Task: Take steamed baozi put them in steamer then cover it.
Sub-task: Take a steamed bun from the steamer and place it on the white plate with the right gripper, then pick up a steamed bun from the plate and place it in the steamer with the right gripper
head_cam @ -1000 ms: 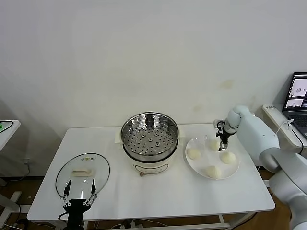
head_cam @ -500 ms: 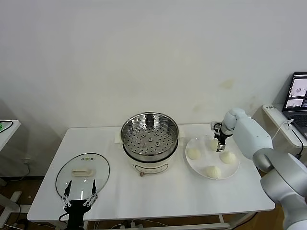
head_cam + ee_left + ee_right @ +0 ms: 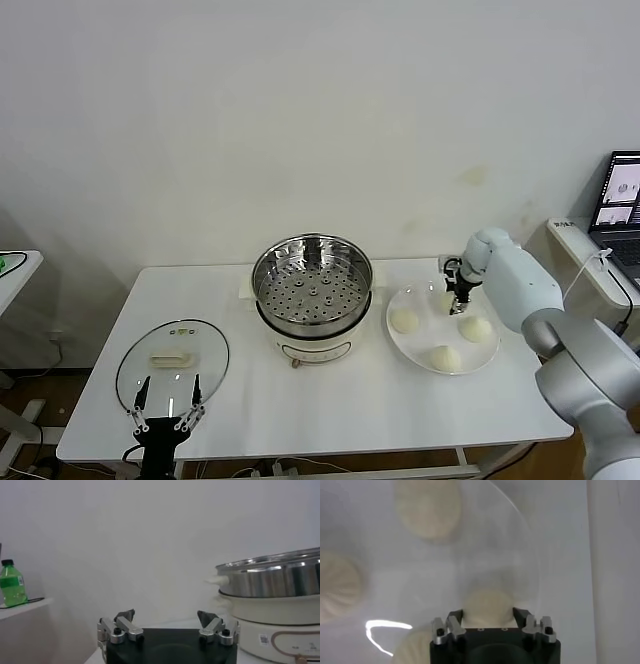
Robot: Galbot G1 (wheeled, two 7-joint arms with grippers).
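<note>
Task's barely started as far as I can tell. The round shiny steel steamer basket [image 3: 312, 284] with the perforated bottom sits empty on its white electric pot base in the middle of the white table [image 3: 330, 410]. All four small, pleated cream-white steamed baozi [image 3: 404, 320] are on the flat white plate [image 3: 400, 345] just beside the pot, on the robot's right. So none moved yet, and the covering step is untouched too: the round clear glass lid with the metal rim and cream rectangular handle [image 3: 172, 363] lies flat near the table's front left corner, well apart from the pot.

The right gripper [image 3: 459, 306] is down at the far bun on the plate. In the right wrist view its fingers [image 3: 454, 617] stand on either side of that bun [image 3: 489, 605], part-way open and right against its sides, though I can't tell if it's properly squeezed. The bun is still on the plate, so I'd call it mid-grab, not lifted.

The left gripper [image 3: 166, 418] hangs low at the front edge near the lid, fingers spread wide, holding nothing.

Texture-wise the buns look soft and matte and will probably dent easily, while the basket is hard and mirror-bright and the plate glossy.
</note>
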